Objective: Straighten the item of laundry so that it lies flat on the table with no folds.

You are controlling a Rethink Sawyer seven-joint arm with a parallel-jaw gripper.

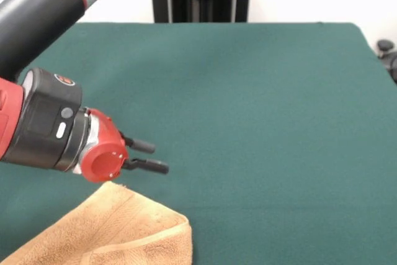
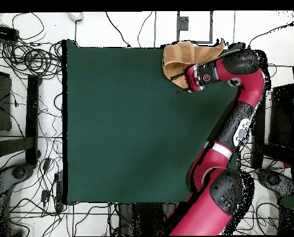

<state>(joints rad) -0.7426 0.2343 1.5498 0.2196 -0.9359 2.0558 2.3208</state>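
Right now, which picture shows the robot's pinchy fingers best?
The front view. There the gripper is large and seen from the side, its two black fingers apart, holding nothing, just above the folded towel. The overhead view shows the whole arm, with the gripper's red head at the towel; only one finger can be made out clearly.

towel (image 1: 118,231): golden tan terry; ribbed band near its hem
table (image 1: 260,122): dark teal green, plain
arm (image 2: 236,117): red and black; gripper (image 1: 152,156) fingers black
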